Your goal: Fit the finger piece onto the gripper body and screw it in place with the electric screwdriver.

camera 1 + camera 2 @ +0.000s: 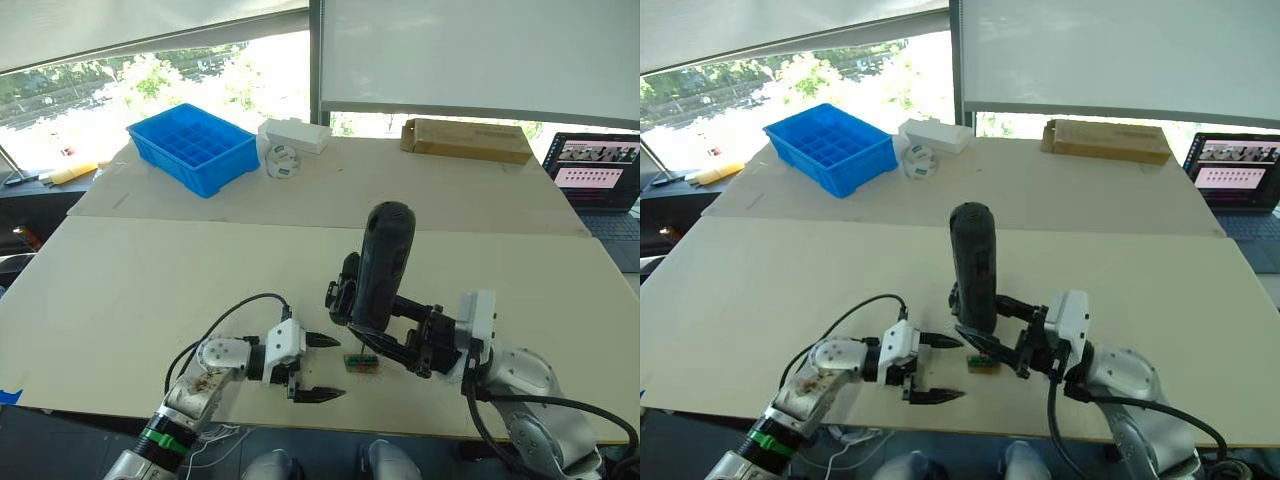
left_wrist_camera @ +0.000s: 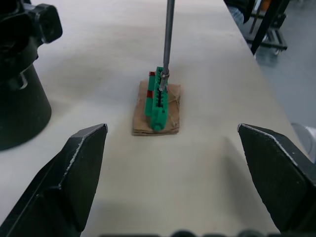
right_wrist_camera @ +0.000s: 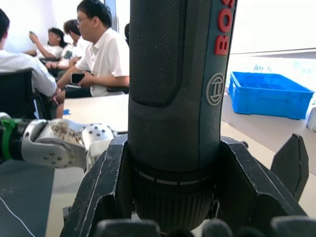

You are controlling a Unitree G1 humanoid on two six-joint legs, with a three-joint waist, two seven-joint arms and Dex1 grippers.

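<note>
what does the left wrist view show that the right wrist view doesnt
Left wrist view: the screwdriver's thin metal bit touching down on a green-topped brown block, the gripper body beside it, and the open left gripper. Right wrist view: the right gripper clamped around the electric screwdriver, a blue tray, seated people. Both share the pale table.

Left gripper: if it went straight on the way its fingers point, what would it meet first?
Probably the small brown block with the green top, lying between the open left gripper fingers' line, with the black electric screwdriver bit resting on it. Depth is uncertain.
</note>
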